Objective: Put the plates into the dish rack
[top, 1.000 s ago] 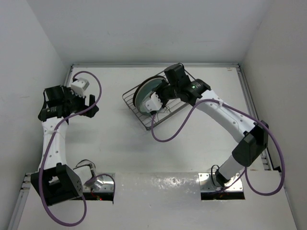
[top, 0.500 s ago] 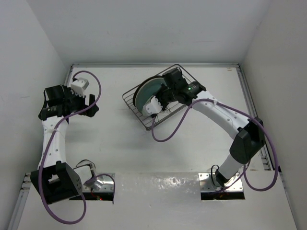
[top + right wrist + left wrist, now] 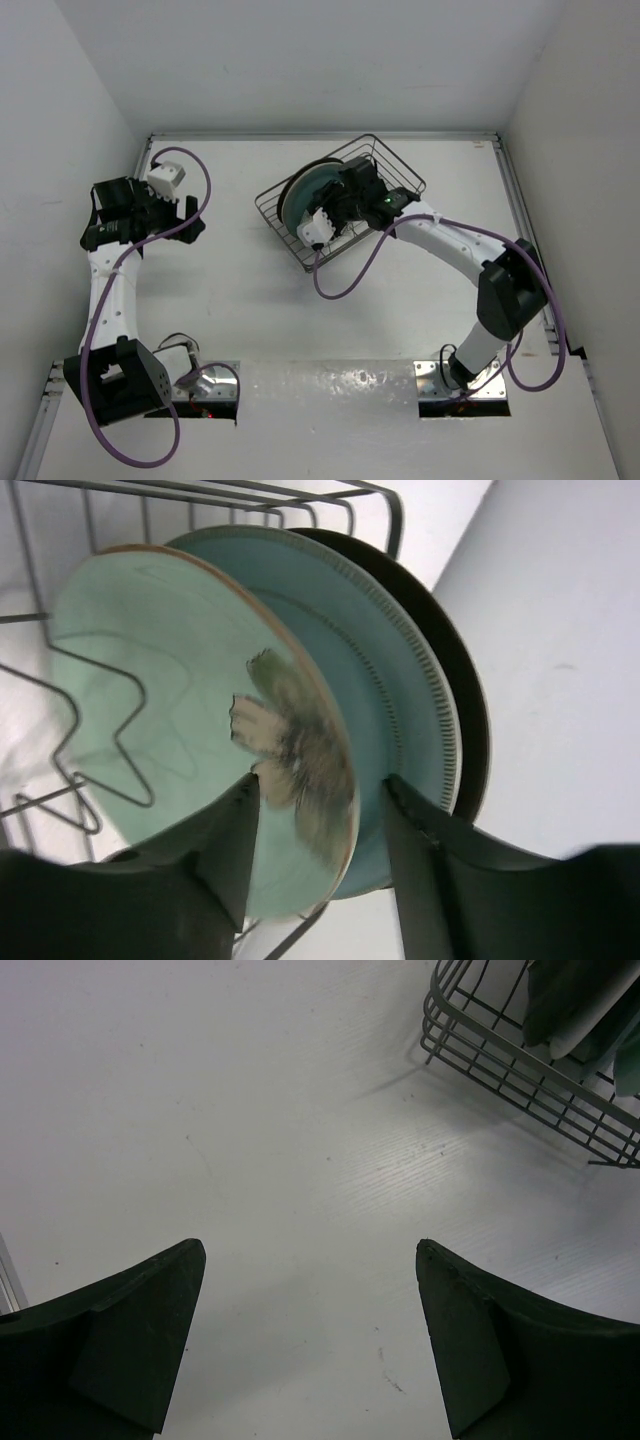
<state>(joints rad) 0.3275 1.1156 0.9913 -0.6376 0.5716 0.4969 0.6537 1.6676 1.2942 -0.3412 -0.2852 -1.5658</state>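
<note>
Left gripper [image 3: 310, 1345]: idle at the left of the overhead view, fingers spread wide over bare table [image 3: 250, 1110], nothing between them.
Right gripper [image 3: 320, 785]: down inside the rack, and there it goes. A second ago it was pinched tight; now the fingers are parted on either side of the green plate's rim.
Green plate [image 3: 170, 680]: standing on edge in the wavy dividers, nearest the wrist camera, flower motif facing us.
Other plates: the teal patterned plate [image 3: 370, 650] stands just behind it, the dark-rimmed plate [image 3: 460, 700] behind that, all on edge.
Rack [image 3: 400, 165]: upper centre of the overhead view.
Meaning: looks like the last plate is being released, so loading is nearly done.
</note>
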